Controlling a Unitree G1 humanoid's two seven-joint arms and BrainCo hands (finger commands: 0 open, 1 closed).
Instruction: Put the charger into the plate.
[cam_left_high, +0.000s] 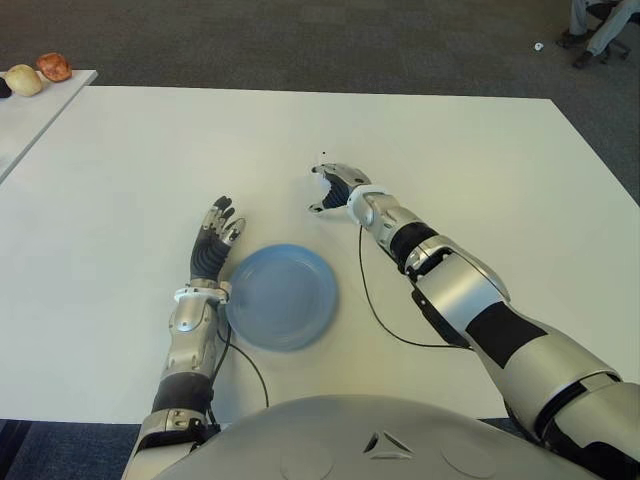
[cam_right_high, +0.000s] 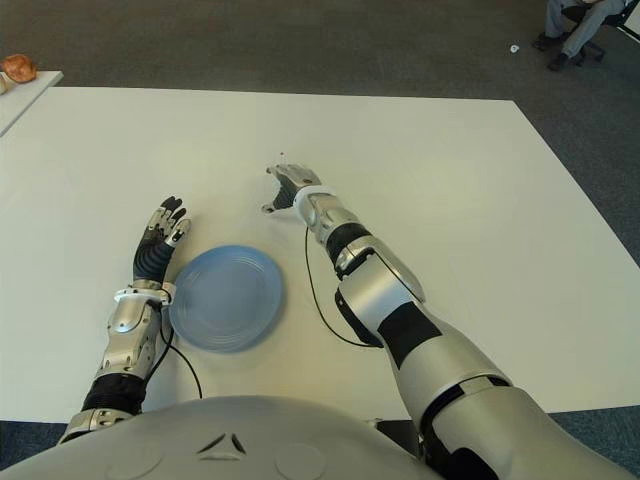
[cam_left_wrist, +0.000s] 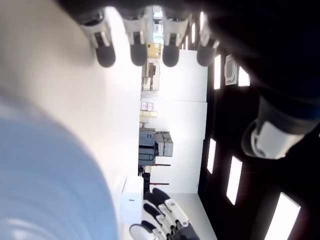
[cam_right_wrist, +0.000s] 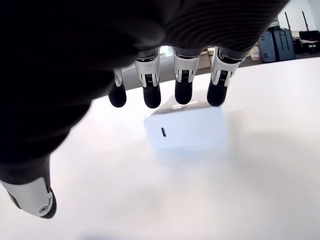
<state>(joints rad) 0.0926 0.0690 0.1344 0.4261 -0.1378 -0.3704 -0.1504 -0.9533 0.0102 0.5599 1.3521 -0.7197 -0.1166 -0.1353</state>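
Right now the right hand is stretched forward over the white surface, fingers spread and arched down, holding nothing. Its wrist view shows the charger, a small white block with one slot on its face, lying flat on the surface under the fingertips; can't tell if any fingertip touches it, and the thumb is well apart from it. In the eye views the charger is hidden under that hand.

Blue plate sits at about 7 o'clock from the right hand, near but not touching, with nothing in it. Left hand shows just beside the plate at its 10 o'clock, fingers straight and relaxed, nothing held.

Far left, a side table carries two roundish items. At the far right corner, a person's legs on the carpet.
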